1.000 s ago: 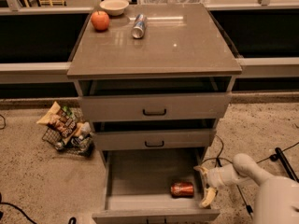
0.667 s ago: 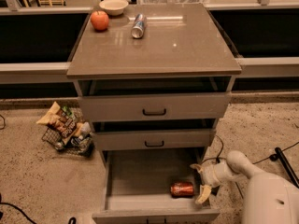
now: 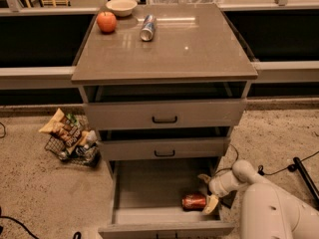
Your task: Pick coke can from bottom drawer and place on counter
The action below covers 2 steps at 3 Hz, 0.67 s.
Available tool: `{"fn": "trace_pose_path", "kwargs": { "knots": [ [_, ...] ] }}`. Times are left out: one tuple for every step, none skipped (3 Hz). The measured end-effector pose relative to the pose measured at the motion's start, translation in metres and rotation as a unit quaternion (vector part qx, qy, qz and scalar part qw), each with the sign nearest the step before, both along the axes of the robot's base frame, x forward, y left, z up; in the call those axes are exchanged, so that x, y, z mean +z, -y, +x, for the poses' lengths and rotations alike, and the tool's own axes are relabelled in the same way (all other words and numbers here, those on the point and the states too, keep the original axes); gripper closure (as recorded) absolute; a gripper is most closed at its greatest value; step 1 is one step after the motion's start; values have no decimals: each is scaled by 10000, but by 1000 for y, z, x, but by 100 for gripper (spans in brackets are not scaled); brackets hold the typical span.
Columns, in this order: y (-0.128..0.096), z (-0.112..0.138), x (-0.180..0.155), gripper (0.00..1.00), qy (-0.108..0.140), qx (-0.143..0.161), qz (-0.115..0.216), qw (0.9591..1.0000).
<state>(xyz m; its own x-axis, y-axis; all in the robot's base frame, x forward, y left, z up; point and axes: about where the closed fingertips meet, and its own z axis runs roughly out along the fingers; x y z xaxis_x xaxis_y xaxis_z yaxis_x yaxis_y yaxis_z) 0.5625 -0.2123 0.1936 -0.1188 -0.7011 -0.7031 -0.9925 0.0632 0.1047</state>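
The coke can point(image 3: 194, 201) is small and red and lies on its side near the front right of the open bottom drawer point(image 3: 144, 188), which has a plain grey inside. My gripper point(image 3: 208, 192) reaches into the drawer from the right on the white arm. Its two pale fingers are spread, one above and one below the right end of the can. The can is not held. The glossy grey-brown counter point(image 3: 189, 49) tops the cabinet above.
An orange fruit point(image 3: 106, 21), a white bowl point(image 3: 121, 6) and a silver-and-blue can point(image 3: 147, 27) on its side stand at the counter's back left. The two upper drawers point(image 3: 164, 114) stand slightly open. A wire basket of snack bags point(image 3: 70, 139) sits on the floor left. Cables point(image 3: 294, 166) lie right.
My gripper has moved left toward the coke can, until its fingers bracket the can's right end. The can has not moved.
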Motion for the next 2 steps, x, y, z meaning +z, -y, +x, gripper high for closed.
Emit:
{"fn": "trace_pose_path", "kwargs": {
  "knots": [
    [-10,7,-26,0,-80,-46,-151,9998],
    [-16,9,-41,0,-165,-84,-216,9996]
  ]
}}
